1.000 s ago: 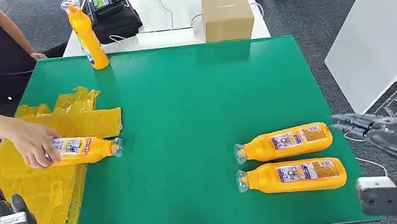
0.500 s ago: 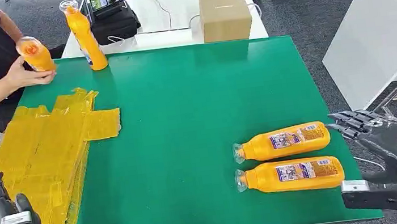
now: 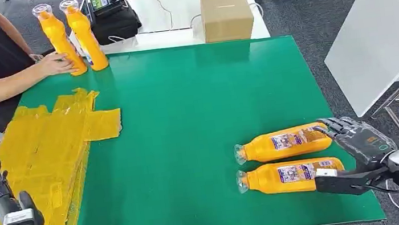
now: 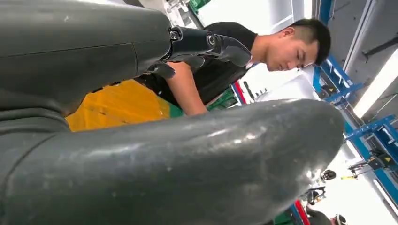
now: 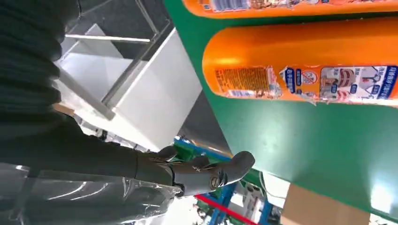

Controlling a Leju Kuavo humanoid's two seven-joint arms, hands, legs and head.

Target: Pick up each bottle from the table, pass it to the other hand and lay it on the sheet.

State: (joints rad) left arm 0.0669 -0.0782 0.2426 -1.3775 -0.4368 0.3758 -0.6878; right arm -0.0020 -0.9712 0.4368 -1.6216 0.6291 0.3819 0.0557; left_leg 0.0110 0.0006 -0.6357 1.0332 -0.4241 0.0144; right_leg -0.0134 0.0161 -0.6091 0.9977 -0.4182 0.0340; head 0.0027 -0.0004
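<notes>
Two orange bottles lie side by side on the green table (image 3: pixel 186 120), caps to the left: the farther one (image 3: pixel 283 143) and the nearer one (image 3: pixel 291 174). My right hand (image 3: pixel 355 138) hovers at their base ends with fingers spread and nothing in it; its fingertips (image 3: pixel 325 128) reach the farther bottle's base. In the right wrist view a bottle (image 5: pixel 300 65) lies across from my empty fingers (image 5: pixel 206 171). My left hand (image 3: pixel 11 213) is low at the front left over the yellow sheet (image 3: pixel 46 148), empty, with fingers (image 4: pixel 206 44) extended.
A person sits at the back left, one hand (image 3: pixel 56 64) on an upright orange bottle (image 3: pixel 56 41) beside a second upright one (image 3: pixel 86 37). Behind the table are a cardboard box (image 3: pixel 227 16) and a black device (image 3: pixel 114 19). A white panel (image 3: pixel 376 27) stands to the right.
The person lifted the bottle off the sheet and stood it beside the other upright one. My right hand moved left to the lying bottles' bases. My left hand barely shifted.
</notes>
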